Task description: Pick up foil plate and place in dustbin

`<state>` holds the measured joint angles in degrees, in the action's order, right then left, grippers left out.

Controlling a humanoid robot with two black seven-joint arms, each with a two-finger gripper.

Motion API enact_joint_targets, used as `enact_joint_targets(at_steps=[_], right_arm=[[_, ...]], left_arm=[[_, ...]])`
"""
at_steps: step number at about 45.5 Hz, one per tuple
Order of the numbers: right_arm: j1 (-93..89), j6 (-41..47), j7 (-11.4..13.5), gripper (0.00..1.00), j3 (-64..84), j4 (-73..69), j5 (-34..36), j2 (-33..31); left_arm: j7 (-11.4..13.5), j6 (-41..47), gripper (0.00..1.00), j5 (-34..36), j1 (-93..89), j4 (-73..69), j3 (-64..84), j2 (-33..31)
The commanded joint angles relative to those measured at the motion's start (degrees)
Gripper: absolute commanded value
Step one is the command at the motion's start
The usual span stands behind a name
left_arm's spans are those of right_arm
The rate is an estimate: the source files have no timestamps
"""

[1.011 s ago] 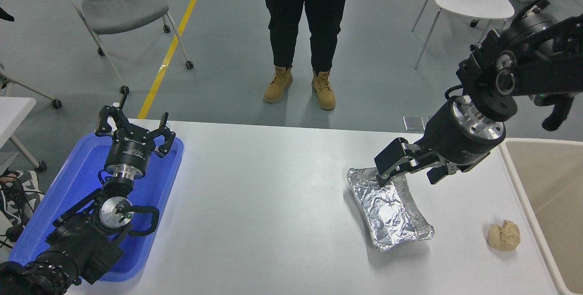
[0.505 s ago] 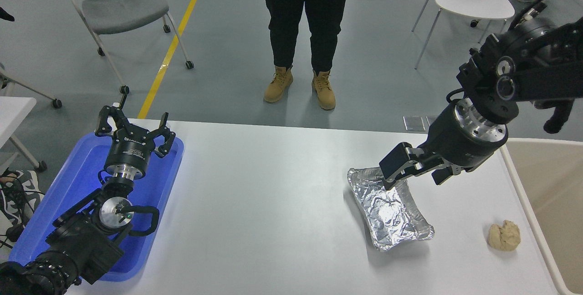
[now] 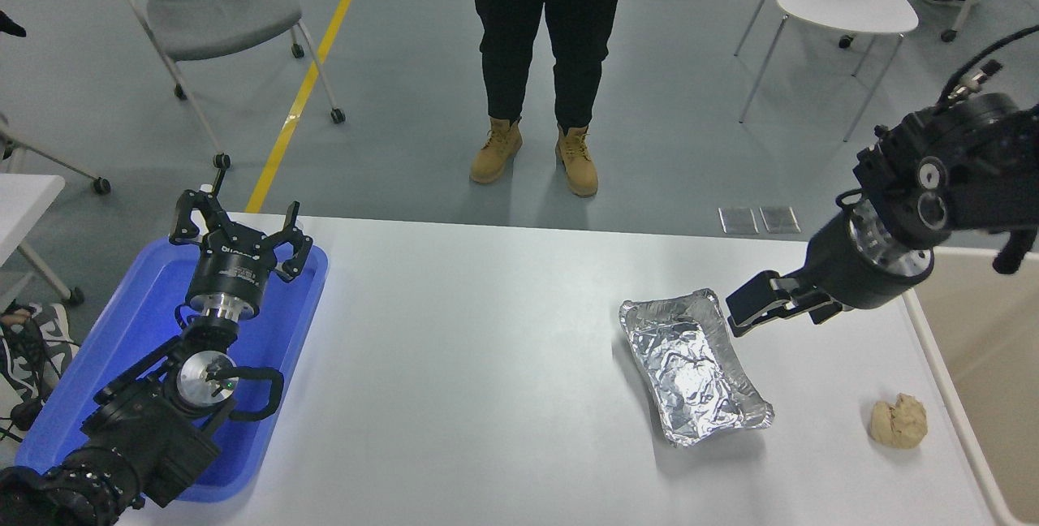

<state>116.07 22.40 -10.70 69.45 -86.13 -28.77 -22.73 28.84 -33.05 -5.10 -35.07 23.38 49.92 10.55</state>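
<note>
Right black pincer (image 3: 743, 313) hangs just beside the far right corner of the shiny silver foil plate (image 3: 691, 364); its fingers are apart. Rectangular with rounded corners, shallow, wrinkled, with a rolled rim, the plate lies on the white desk (image 3: 487, 364), near the large beige dustbin (image 3: 986, 364).

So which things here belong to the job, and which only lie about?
Job:
foil plate, on the table
dustbin, at the right edge
right tool, beside the plate, not touching it

Lying about:
tan lump
blue tray
left tool, parked over the tray
</note>
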Motion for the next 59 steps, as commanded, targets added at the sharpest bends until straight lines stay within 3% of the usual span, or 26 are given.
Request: enact_joint_targets(at_steps=[1, 24, 39, 59], right_arm=[[-9.89, -4.38, -0.02, 1.00, -3.35, 5.79, -5.78, -2.40], [-34.14, -16.07, 0.06, 1.00, -8.27, 27.84, -8.68, 4.89], [-45.05, -17.30, 0.15, 1.00, -14.42, 39.98, -8.94, 7.44], [-50.06, -17.83, 0.94, 0.98, -16.45, 43.76, -9.03, 9.64]], left_arm=[[-0.01, 0.00, 1.00, 0.00, 0.00, 0.00, 0.00, 0.00], [-0.01, 0.00, 1.00, 0.00, -0.09, 0.00, 0.00, 0.00], [-0.01, 0.00, 1.00, 0.00, -0.09, 0.00, 0.00, 0.00], [-0.01, 0.00, 1.00, 0.00, -0.09, 0.00, 0.00, 0.00]])
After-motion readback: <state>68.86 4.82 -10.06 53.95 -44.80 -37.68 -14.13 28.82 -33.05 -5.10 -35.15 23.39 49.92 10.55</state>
